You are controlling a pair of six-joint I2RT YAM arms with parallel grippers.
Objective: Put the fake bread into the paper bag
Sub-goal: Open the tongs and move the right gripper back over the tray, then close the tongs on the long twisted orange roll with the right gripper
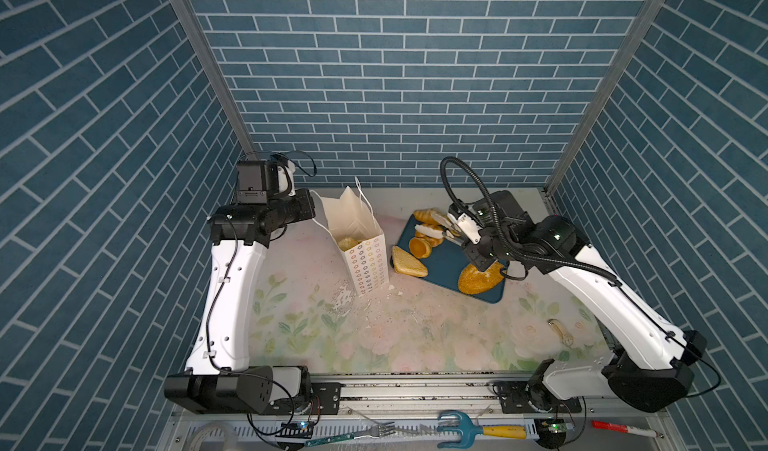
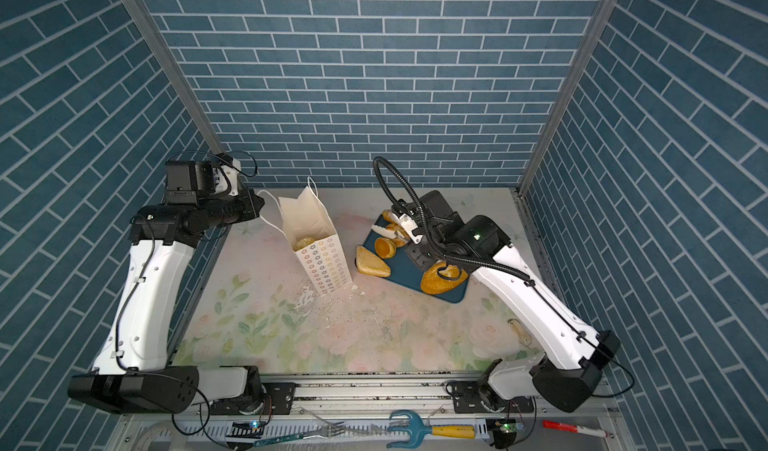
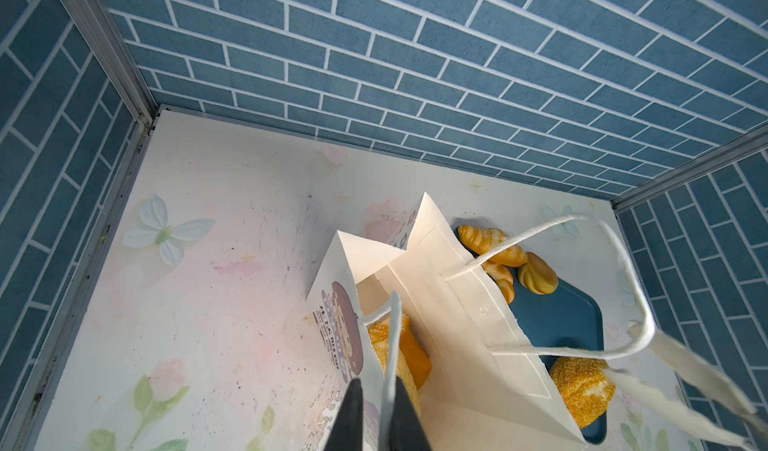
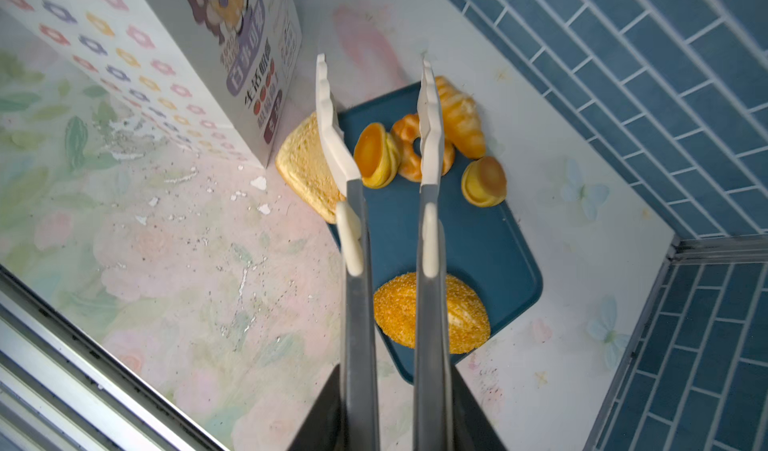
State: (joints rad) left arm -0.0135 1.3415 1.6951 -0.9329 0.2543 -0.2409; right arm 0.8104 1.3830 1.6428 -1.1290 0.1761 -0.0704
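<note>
Between the fingers of the left gripper [image 3: 377,390] runs the cord handle [image 3: 390,345] of the bag [image 1: 365,257]; I cannot tell whether they clamp it. The right gripper [image 4: 395,386] is pressed onto tongs [image 4: 357,262], whose white tips stand apart above the tray [image 4: 490,253] just beside the bag. One sugared bread [image 1: 348,243] lies inside the bag. Toast [image 1: 409,264] overhangs the tray edge nearest the bag. Buns [image 4: 486,183], ring [image 4: 405,137], croissant [image 4: 461,116] and loaf [image 4: 469,320] sit farther from it.
</note>
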